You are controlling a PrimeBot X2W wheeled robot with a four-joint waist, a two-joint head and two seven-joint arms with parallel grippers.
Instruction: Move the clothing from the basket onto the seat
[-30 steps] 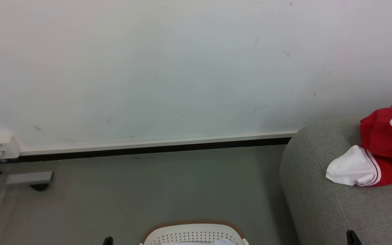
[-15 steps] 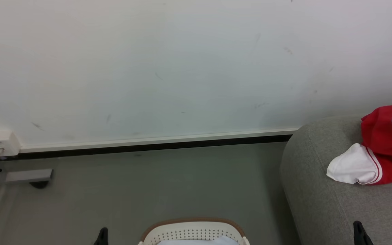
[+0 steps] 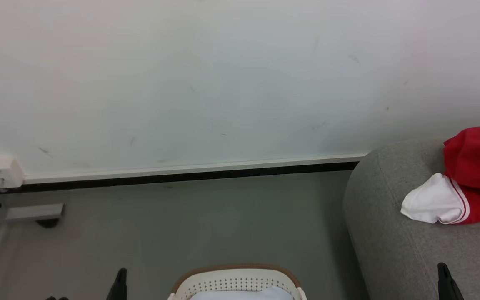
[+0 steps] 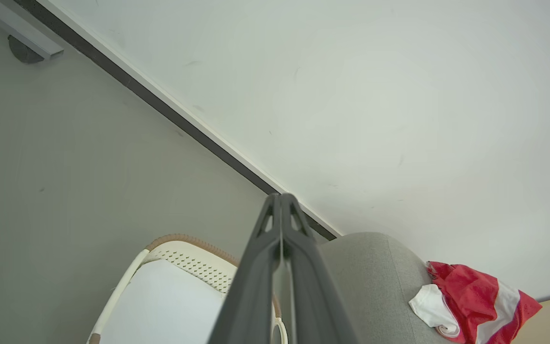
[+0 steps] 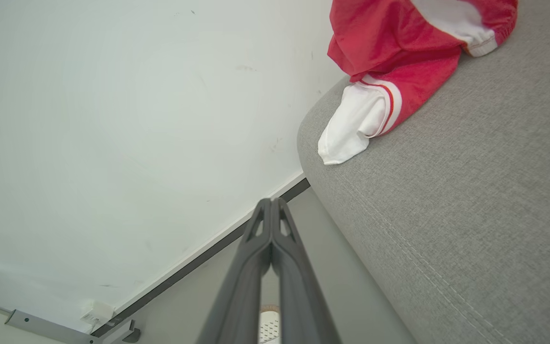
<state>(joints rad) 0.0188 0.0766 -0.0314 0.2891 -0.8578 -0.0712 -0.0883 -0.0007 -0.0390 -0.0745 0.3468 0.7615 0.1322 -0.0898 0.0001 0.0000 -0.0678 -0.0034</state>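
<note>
The red jersey (image 3: 469,175) lies crumpled on the grey sofa (image 3: 390,241), close to its rounded arm, so it is out of the laundry basket (image 3: 236,284) and on the seat. It is on the robot's right side, ahead of the right gripper (image 5: 271,201) and a little above it. The white sleeve points toward the sofa arm and the wall, and the red body runs away to the right, so its long axis goes roughly across the seat. The right gripper has its two dark fingers pressed together with nothing between them. The left gripper (image 4: 280,197) is also pressed together and empty; it is on the far side of the basket from the sofa, well apart from the jersey. The basket stands on the floor between the two grippers, just beside the sofa, and inside it I see a plain pale blue-white cloth (image 4: 160,306). I judge that the right arm is the nearer one if the jersey needs any more handling.
</note>
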